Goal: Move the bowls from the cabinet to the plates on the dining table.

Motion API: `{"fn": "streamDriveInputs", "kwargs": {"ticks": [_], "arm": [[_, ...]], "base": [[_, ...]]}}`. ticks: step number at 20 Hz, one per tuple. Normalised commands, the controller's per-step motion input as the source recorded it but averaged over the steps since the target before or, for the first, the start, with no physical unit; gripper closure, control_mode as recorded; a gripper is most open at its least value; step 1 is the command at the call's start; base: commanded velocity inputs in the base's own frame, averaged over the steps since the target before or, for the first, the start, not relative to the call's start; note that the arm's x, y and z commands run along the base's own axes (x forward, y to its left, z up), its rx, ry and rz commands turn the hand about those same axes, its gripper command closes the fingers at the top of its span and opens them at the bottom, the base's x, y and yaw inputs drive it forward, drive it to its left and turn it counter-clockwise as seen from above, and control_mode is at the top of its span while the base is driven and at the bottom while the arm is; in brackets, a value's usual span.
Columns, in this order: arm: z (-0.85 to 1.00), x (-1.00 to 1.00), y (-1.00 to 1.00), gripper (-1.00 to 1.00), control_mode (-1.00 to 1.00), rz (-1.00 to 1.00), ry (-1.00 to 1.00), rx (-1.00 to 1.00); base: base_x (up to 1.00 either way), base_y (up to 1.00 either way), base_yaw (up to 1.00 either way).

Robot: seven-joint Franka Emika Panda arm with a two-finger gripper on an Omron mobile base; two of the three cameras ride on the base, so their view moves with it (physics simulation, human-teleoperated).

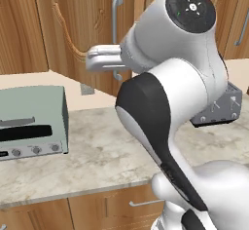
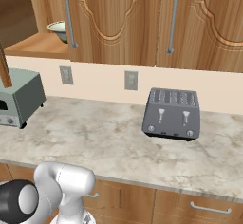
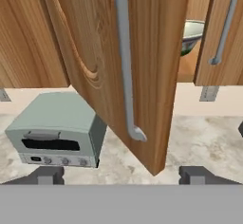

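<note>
One bowl [image 2: 58,30] is visible, cream-white with a green band near its rim, sitting on the shelf inside the open cabinet [image 2: 114,21], partly hidden behind a door edge; in the hand view it peeks through the gap between two doors; the gripper [image 3: 122,174] has its fingertips [image 3: 47,175] spread wide, holding nothing, just before the swung-out door's bar handle [image 3: 124,61]; one toaster oven [image 3: 54,132] and one dark four-slot toaster [image 2: 172,114] stand on the marble counter [image 2: 95,137]; two wall outlets [image 2: 131,80] show

pale green toaster oven [image 3: 54,133] and grey toaster [image 2: 172,113] well apart on the marble counter [image 2: 95,137]
</note>
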Motion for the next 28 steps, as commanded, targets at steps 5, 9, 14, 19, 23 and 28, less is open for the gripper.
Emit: {"fn": "streamDriveInputs", "kwargs": {"ticks": [5,9,14,19,23,28], "arm": [[0.10,-0.60,-0.60,-1.00,-1.00,0.00,0.00,0.04],[0.00,-0.07,-0.98,-1.00,-1.00,0.00,0.00,0.00],[0.00,0.52,-1.00,-1.00,-1.00,0.00,0.03,0.03],[0.00,0.65,-0.88,-1.00,-1.00,0.00,0.03,0.09],[-0.04,0.84,-0.17,-1.00,-1.00,-0.04,0.04,0.05],[-0.16,0.97,0.04,-1.00,-1.00,-0.08,0.03,0.02]], "base": [[0.00,0.00,0.00],[0.00,0.00,0.00],[0.00,0.00,0.00],[0.00,0.00,0.00],[0.00,0.00,0.00],[0.00,0.00,0.00]]}}
